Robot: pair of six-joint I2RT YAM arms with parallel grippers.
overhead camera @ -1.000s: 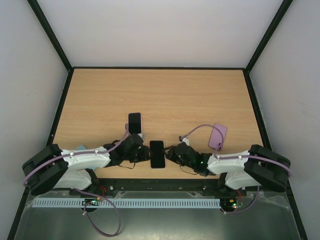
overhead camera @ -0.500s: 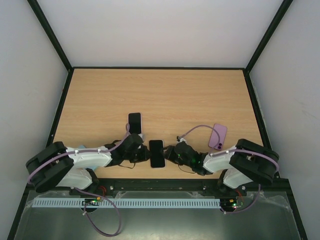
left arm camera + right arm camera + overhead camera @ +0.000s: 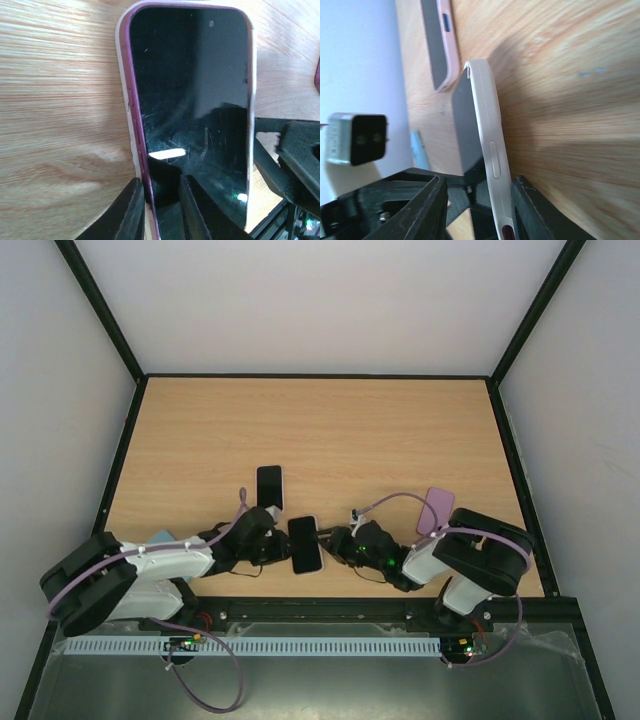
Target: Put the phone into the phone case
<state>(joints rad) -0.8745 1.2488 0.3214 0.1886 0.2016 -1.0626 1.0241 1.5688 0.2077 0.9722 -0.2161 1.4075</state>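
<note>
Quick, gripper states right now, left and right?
Left gripper: jaws straddle an edge of the phone; whether they grip cannot be told.
Right gripper: part open, the phone's cased edge between its fingers.

1. Left wrist view: the phone runs off the bottom edge.
2. Overhead, the right arm hides the near end of a purple slab, too small to identify.
3. Right wrist view: the top edge cuts a second phone.
</note>
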